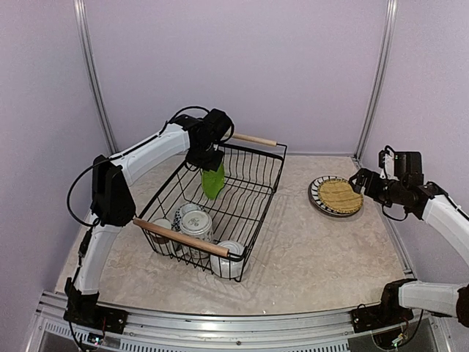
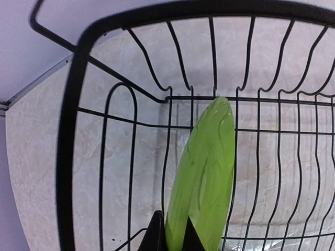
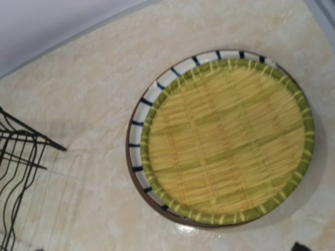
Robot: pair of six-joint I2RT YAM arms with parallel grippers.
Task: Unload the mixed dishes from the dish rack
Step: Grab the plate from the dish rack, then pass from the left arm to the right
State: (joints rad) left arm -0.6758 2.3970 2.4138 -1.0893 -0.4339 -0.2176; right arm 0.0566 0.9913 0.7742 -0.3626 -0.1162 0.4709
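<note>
The left tool (image 1: 212,169) is reaching down into the far end of the dish rack (image 1: 273,183) and is clamping almost fully shut on the upper edge of the lime green plate (image 1: 213,183). In the left wrist view its two dark fingertips (image 2: 156,234) are pinching that plate (image 2: 207,172) between them. The plate is standing on edge, tilted slightly, with the rack's (image 2: 68,157) wire wall and thick rim curving close behind it and to its left. The plate's lower part is sitting inside the basket, below the rim.

The right tool (image 1: 360,180) is standing wide open and gripping nothing. It is hovering just beside the right edge of a stack lying flat on the surface (image 1: 315,257): a yellow-green woven-pattern plate (image 1: 339,196) (image 3: 225,141) is resting on the black-and-white striped plate (image 1: 315,192) (image 3: 137,123), whose rim is peeking out on the left side.

At the rack's near end a white patterned bowl (image 1: 187,214) and other cups are crowding under the near wooden handle (image 1: 181,236). The far handle (image 1: 255,138) is lying just behind the left wrist. Bare surface is stretching between the rack's right side and the stack, and more in front of both. The stack itself is lying near the right wall rail, and the rack's corner wires (image 3: 21,151) are showing well apart from it in the right wrist view.
</note>
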